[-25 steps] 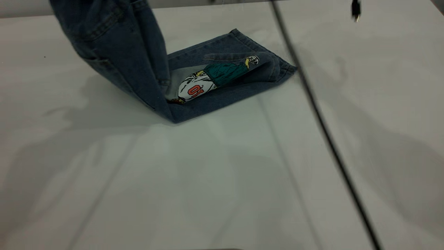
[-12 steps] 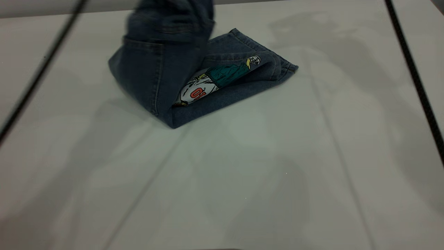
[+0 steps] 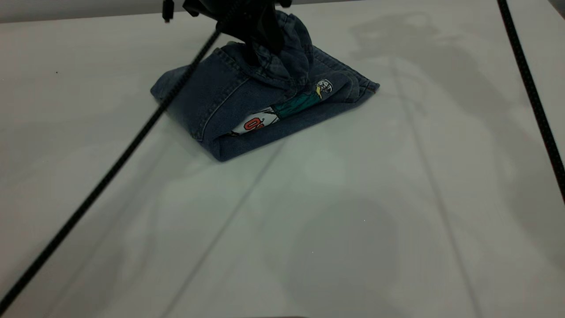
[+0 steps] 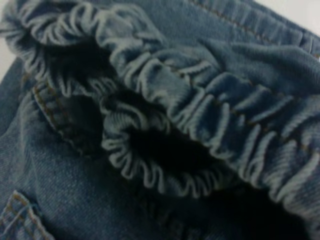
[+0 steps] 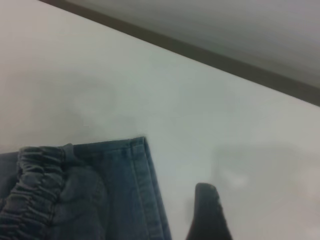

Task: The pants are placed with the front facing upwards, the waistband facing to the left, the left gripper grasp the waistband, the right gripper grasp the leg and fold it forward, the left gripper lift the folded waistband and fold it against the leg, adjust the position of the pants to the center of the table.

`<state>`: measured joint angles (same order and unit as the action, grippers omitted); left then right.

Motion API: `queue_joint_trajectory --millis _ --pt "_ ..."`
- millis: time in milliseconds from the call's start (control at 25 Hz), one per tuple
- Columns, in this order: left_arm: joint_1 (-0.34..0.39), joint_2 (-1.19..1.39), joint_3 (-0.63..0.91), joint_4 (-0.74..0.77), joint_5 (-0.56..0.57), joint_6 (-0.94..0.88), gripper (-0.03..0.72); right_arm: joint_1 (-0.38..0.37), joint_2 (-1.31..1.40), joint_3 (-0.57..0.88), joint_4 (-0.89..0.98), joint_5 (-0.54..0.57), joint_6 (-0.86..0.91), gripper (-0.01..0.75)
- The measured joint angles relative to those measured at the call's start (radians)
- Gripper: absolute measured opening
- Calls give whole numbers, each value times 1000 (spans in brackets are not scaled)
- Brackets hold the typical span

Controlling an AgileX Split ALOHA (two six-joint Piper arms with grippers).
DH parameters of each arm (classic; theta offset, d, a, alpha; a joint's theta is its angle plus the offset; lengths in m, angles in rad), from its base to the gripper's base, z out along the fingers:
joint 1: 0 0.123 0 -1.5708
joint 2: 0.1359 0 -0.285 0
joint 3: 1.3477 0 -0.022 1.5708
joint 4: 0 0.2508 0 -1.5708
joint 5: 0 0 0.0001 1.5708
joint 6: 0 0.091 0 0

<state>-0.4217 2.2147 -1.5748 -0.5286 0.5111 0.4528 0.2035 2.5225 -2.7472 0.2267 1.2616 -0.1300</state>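
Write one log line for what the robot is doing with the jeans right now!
left gripper: on waistband, over folded pants | right gripper: off pants, above table | fold: waistband laid over legs

The pants (image 3: 247,95) were dark blue denim, a washed, faded blue with lighter stitching running along the seams. Tucked in the fold sat a printed patch (image 3: 282,110): white with an orange-red number, a teal-green band and a small yellow and white figure at the end. Up close in the left wrist view, the gathered waistband (image 4: 200,105) showed paler blue on its ridges, near black in its hollows, with tan thread on the seam. The tabletop (image 3: 353,198) was plain pale grey-white, no pattern. The left gripper (image 3: 254,26) was black. A black cable (image 3: 110,172) crossed the tabletop.
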Motion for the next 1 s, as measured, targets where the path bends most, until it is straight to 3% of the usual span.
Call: queue_joint_trajectory --millis 280,400,800,1000 --pt "1 -49 -23 17 20 33 494 0 0 0 0 0 2 422" --pt "1 -117 -43 58 22 34 572 0 0 0 -20 0 2 422" --pt "2 -409 -47 259 111 21 571 10 -46 0 -10 1 5 422" --pt "2 -568 -47 345 127 -27 570 110 -51 75 39 -3 -4 422"
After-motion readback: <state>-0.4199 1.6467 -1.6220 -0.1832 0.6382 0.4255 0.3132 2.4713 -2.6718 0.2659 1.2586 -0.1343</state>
